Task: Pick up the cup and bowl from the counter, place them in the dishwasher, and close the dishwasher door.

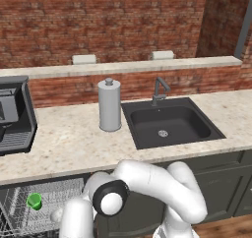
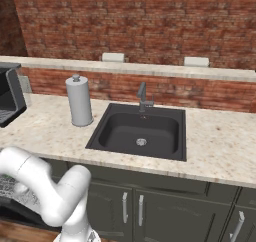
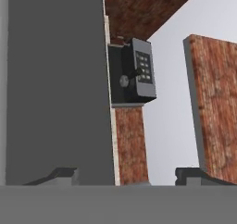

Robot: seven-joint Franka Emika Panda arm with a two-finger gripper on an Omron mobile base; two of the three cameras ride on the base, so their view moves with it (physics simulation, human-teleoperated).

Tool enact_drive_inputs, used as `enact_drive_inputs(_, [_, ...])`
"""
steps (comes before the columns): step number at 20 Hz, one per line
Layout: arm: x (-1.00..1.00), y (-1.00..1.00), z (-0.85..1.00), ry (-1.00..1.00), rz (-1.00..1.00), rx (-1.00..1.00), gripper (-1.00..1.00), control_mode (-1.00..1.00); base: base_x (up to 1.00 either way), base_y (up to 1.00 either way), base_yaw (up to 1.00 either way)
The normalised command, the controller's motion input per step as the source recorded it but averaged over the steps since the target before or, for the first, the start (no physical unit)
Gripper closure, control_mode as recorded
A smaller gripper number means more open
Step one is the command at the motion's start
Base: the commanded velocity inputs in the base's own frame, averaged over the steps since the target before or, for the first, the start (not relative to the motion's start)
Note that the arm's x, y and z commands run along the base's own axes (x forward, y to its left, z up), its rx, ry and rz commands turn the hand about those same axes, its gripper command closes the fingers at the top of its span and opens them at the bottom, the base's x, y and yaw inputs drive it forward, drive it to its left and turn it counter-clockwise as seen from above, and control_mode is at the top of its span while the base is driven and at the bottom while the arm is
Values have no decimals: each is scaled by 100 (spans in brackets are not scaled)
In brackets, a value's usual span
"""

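Cup (image 1: 34,201) sits in the rack (image 1: 54,197) of the dishwasher, near its left edge, under the counter (image 1: 74,143). Gripper (image 3: 126,174) jaws spread wide, holding nothing, beside a dark panel (image 3: 55,84).

The arm (image 1: 147,193) is hiding part of the dishwasher (image 1: 44,202) rack; the coffee machine (image 1: 15,114) is running off the left edge.

Counter (image 1: 78,143) bears canister (image 1: 109,105), seemingly coffee machine (image 1: 15,115).
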Motion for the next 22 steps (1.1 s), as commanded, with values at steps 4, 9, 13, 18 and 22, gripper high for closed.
enact_drive_inputs(4, [79, -8, -14, 0, 0, 0, -100, -100, 0, 0, 0])
enact_drive_inputs(9, [61, 0, -15, 0, 0, 0, -100, -100, 0, 0, 0])
enact_drive_inputs(13, [59, 0, -19, 0, 0, 0, -100, -100, 0, 0, 0])
enact_drive_inputs(18, [76, -13, -24, 0, 0, -2, -100, -100, 0, 0, 0])
enact_drive_inputs(22, [74, -6, -28, 0, 0, -9, -100, -100, 0, 0, 0])
